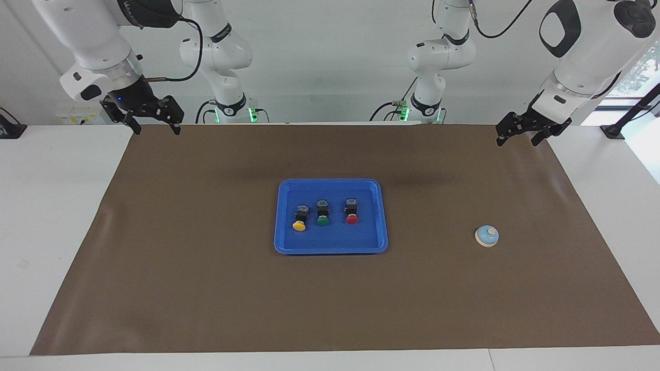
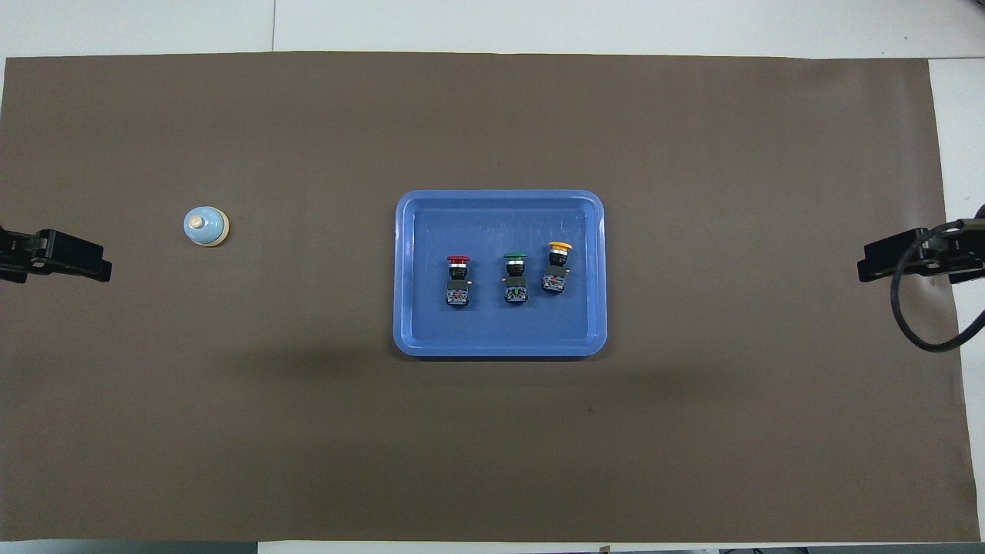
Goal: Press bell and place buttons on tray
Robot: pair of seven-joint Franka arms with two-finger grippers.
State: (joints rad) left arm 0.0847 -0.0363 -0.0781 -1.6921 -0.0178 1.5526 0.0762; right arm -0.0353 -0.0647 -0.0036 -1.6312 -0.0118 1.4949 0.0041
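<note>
A blue tray (image 1: 331, 249) lies flat near the middle of the desk (image 1: 62, 206), on a brown mat (image 1: 206, 299) that covers most of the desk's top. In the tray three buttons lie on their sides in a row, none touching another, each with its cap turned away from the robots. The yellow button (image 1: 299, 217) is the one toward the right arm's end of the desk, the green button (image 1: 323, 213) is in the middle, and the red button (image 1: 351, 211) is toward the left arm's end. All three sit well inside the rim, in the middle part of the tray floor. The bell (image 1: 487, 236) stands upright on the mat, well apart from the tray, toward the left arm's end of the desk and a little farther from the robots than the buttons. The left hand (image 1: 518, 135) hangs in the air over the middle of the mat's edge at the left arm's end; its fingers are spread apart and it grasps nothing. The right hand (image 1: 152, 125) hangs over the middle of the mat's opposite edge, at the right arm's end, also released and empty, with a black cable (image 2: 919, 323) looping from its wrist.
</note>
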